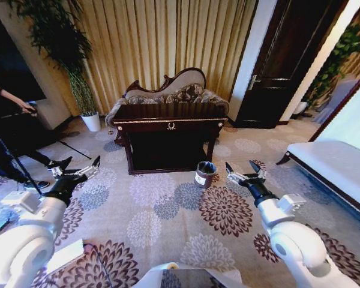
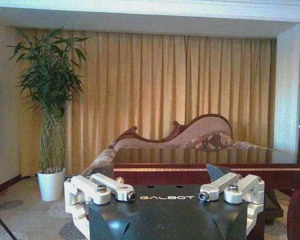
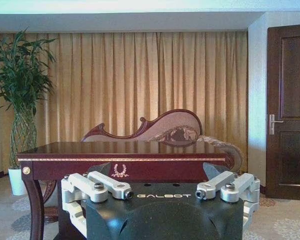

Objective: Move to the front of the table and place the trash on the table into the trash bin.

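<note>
Both grippers: you're holding left [image 1: 91, 168] and right [image 1: 245, 170] spread wide, gripping nothing, higher than the table top.
Table [image 1: 168, 122]: sitting well ahead of you.
Bin [image 1: 204, 174]: standing just beside its front right leg.

Left pincer [image 2: 166, 196] (fingers apart) faces the table [image 2: 200, 167].

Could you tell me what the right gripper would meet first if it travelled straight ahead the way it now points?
Probably the back of the sofa behind the large dark glossy wooden table: the open right gripper is higher than the table top and would pass over it. Depth is uncertain.
</note>
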### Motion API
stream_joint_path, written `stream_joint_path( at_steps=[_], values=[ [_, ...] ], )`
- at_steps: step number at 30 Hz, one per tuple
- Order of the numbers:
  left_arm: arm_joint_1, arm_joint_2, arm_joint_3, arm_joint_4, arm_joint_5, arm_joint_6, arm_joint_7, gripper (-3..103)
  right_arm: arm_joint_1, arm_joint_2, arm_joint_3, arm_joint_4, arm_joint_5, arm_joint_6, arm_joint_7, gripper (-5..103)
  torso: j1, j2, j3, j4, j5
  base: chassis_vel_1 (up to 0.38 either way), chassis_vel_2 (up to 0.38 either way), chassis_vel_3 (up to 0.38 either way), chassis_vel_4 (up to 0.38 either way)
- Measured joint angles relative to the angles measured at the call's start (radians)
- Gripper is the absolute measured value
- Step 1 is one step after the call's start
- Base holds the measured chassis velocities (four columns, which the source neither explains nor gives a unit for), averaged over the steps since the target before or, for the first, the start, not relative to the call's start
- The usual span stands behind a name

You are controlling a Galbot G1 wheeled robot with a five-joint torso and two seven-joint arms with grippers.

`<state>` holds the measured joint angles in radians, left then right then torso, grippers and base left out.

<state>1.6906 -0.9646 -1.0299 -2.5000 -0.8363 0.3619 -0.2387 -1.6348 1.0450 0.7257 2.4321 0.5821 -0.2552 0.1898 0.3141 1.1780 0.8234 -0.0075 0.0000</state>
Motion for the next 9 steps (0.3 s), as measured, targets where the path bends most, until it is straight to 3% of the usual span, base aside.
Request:
stream_joint_path(
  at_steps=[9],
  values=[
    [0.000, 0.000, 0.000, 0.000, 0.000, 0.000, 0.000, 100, 0.000, 0.000, 0.000, 0.000, 0.000, 0.000, 0.000, 100, 0.000, 0.000, 0.000, 0.0000, 0.0000, 0.000, 0.000, 0.000, 0.000]
  ],
)
